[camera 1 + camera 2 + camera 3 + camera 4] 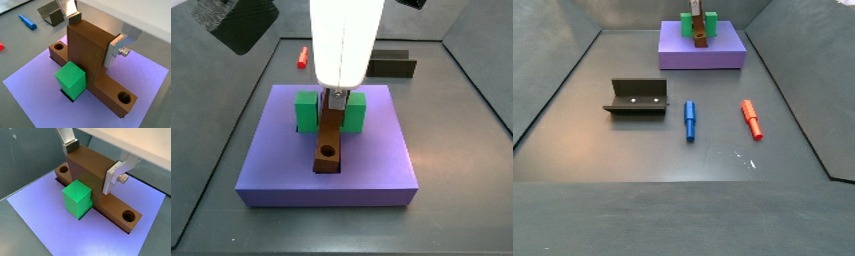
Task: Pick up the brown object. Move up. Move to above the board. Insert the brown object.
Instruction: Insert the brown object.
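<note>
Gripper [93, 164] is down over the board [372, 165], w/ its silver fingers [115, 178] closed onto the two end faces of the brown object's raised middle block, so the jaws stand only as far apart as that block is long, and it's gripped approx. mid-length. The brown object lies lengthwise in the board's central groove, low against the purple top; whether it's fully seated I can't tell. Holes show at both ends of the bar in both wrist views [124, 97], one end clear of the gripper, the other by the far finger. The green block [71, 79] stands on the board right up against the bar; in a side view [307, 112] green shows on both sides of it, so the bar passes thru the U. The board itself sits at the far end of the grey floor [673, 160] in a side view, well apart from everything else. On the floor: the fixture [636, 97], a blue peg [690, 119] just beside it, and a red peg [751, 118] a bit further over, both lying flat. The dark olive fixture [389, 65] lies beyond the board.
</note>
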Controlling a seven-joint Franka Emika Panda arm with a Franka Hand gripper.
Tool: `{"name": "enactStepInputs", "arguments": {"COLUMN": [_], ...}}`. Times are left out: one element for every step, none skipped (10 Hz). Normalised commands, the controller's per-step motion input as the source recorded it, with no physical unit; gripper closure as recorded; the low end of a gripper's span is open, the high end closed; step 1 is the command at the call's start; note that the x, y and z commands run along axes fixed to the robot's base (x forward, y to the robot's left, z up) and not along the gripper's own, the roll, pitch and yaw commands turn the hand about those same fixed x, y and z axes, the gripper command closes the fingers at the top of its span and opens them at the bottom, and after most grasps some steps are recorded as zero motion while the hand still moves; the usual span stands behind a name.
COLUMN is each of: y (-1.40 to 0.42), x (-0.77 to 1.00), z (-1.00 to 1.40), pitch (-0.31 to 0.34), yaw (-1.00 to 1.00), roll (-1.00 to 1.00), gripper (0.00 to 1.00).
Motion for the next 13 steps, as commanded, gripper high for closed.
{"name": "enactStepInputs", "arguments": {"y": [0.0,0.03,0.0,0.02,0.02,0.01,0.02,0.03,0.02,0.0,0.0,0.0,0.0], "x": [0.29,0.28,0.19,0.0,0.0,-0.01,-0.04,-0.06,-0.09,-0.16,0.0,0.0,-0.13], "z": [0.14,0.28,0.05,-0.05,-0.15,-0.19,-0.24,-0.3,-0.35,-0.37,-0.07,-0.13,-0.04], "pitch": [0.043,0.05,0.0,-0.057,-0.114,-0.143,-0.184,-0.237,-0.289,-0.339,-0.219,-0.259,-0.376], "yaw": [0.04,0.0,0.0,0.0,0.0,0.0,0.0,0.05,0.11,0.13,0.11,0.13,0.17], "roll": [0.0,-0.02,-0.02,-0.05,-0.06,-0.05,-0.08,-0.13,-0.15,-0.11,0.0,0.0,0.0], "gripper": [1.0,1.0,1.0,1.0,1.0,1.0,1.0,1.0,1.0,1.0,1.0,1.0,1.0]}}
